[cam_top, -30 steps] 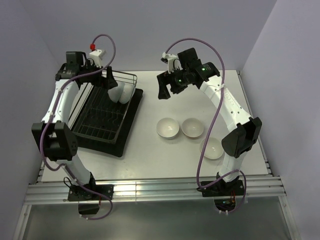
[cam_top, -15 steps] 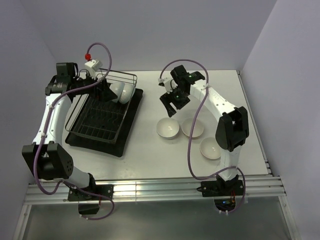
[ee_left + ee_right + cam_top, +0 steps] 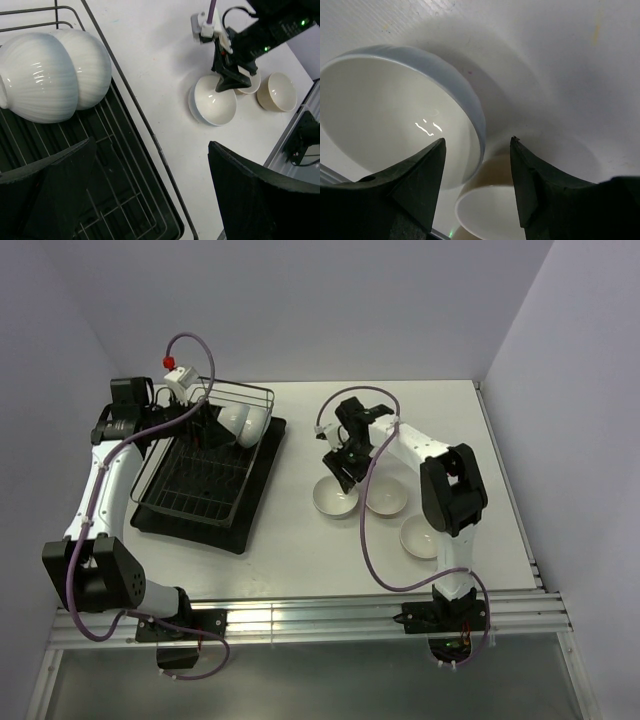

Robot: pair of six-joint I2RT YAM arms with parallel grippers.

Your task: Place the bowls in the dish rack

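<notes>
Two racked bowls (image 3: 55, 75) in the dish rack (image 3: 200, 475); three loose bowls (image 3: 390, 498) right of it. Right gripper (image 3: 476, 142) straddles one rim, unclenched; left gripper (image 3: 150, 145) released.

White table (image 3: 300, 540) across the middle, matte top, its far edge running straight into a pale lavender back wall (image 3: 330, 310). Same tint either side: left wall (image 3: 40, 390) and right wall (image 3: 585, 390) close in on the table's side edges. Along the near edge, a band of silver aluminium rails (image 3: 310, 620), corner to corner. Below them, a dark grey surface (image 3: 320, 680). Close up, the tabletop shows fine ribbing and a few small specks (image 3: 387, 27).
</notes>
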